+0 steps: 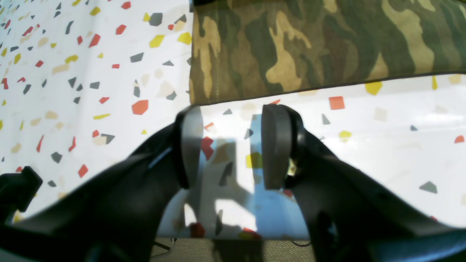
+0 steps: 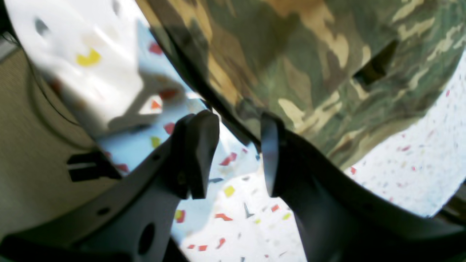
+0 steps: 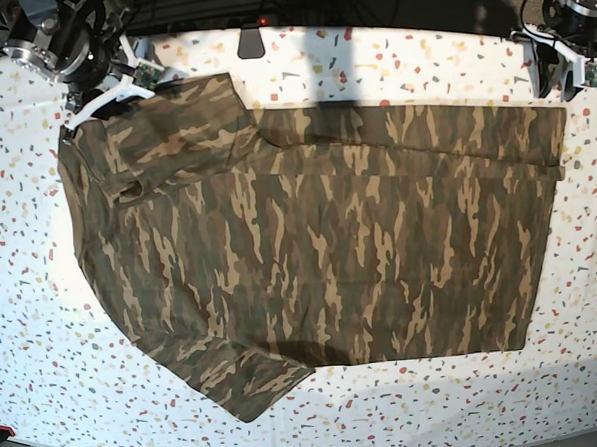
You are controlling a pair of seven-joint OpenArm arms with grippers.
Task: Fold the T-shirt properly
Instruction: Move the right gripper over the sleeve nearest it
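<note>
The camouflage T-shirt (image 3: 320,242) lies spread flat on the speckled white table (image 3: 439,416), with the sleeves at the left and the hem at the right. The upper sleeve is folded in over the chest. My left gripper (image 1: 233,145) stands open just off the shirt's hem corner (image 1: 204,91), with only tabletop between its fingers. In the base view it is at the far right corner (image 3: 568,74). My right gripper (image 2: 233,153) is open at the shirt's edge (image 2: 291,54) by the upper sleeve, its jaws apart over the table; in the base view it sits at the far left (image 3: 106,93).
Cables and dark arm mounts crowd the table's far edge. A small dark object (image 3: 251,41) sits at the back near the middle. Speckled tabletop rings the shirt on all sides, widest along the near edge (image 3: 410,433).
</note>
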